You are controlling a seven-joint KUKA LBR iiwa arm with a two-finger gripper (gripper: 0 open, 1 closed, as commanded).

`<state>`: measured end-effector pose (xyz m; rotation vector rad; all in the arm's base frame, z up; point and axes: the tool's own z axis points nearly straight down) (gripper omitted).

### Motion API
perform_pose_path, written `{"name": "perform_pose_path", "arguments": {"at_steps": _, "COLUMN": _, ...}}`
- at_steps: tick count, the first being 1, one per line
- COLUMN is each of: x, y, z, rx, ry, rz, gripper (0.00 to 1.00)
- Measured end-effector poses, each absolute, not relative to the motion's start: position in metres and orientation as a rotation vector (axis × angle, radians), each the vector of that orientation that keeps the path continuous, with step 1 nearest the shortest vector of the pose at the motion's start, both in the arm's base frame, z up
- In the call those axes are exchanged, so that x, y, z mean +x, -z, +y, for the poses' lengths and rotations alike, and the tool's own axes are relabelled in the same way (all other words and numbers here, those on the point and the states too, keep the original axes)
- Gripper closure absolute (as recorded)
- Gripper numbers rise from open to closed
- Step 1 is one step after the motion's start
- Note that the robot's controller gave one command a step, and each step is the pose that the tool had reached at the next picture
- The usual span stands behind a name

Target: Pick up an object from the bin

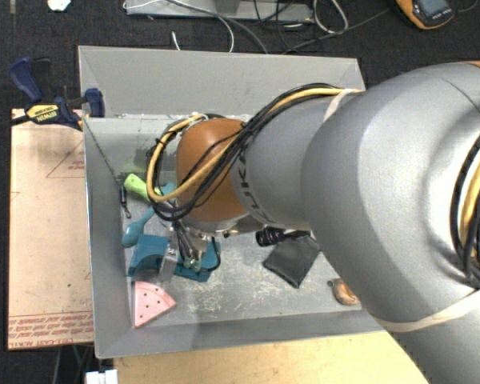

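Note:
My gripper reaches down under the arm's orange cover into the left half of the bin. It is right over a teal plastic piece and touches or nearly touches it. A second teal-blue block lies just left of the gripper. A pink triangular piece with small holes rests near the bin's front left corner. A light blue curved piece lies further back on the left, partly hidden by the cables.
A green piece lies against the left wall at the back. A flat black square lies right of the gripper, and a small brown thing sits at the front right. The arm hides the bin's back and right side.

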<state>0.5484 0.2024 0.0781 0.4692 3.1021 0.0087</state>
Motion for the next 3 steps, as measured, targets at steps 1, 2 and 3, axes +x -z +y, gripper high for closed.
{"name": "perform_pose_path", "arguments": {"at_steps": 1, "x": 0.548, "y": -0.082, "z": 0.202, "rx": 0.470, "ry": -0.008, "rz": 3.103, "gripper": 1.00}}
{"name": "perform_pose_path", "arguments": {"at_steps": 2, "x": 0.547, "y": -0.089, "z": 0.202, "rx": 0.471, "ry": -0.006, "rz": 3.105, "gripper": 1.00}}
{"name": "perform_pose_path", "arguments": {"at_steps": 3, "x": 0.547, "y": -0.096, "z": 0.202, "rx": 0.472, "ry": -0.005, "rz": 3.107, "gripper": 1.00}}
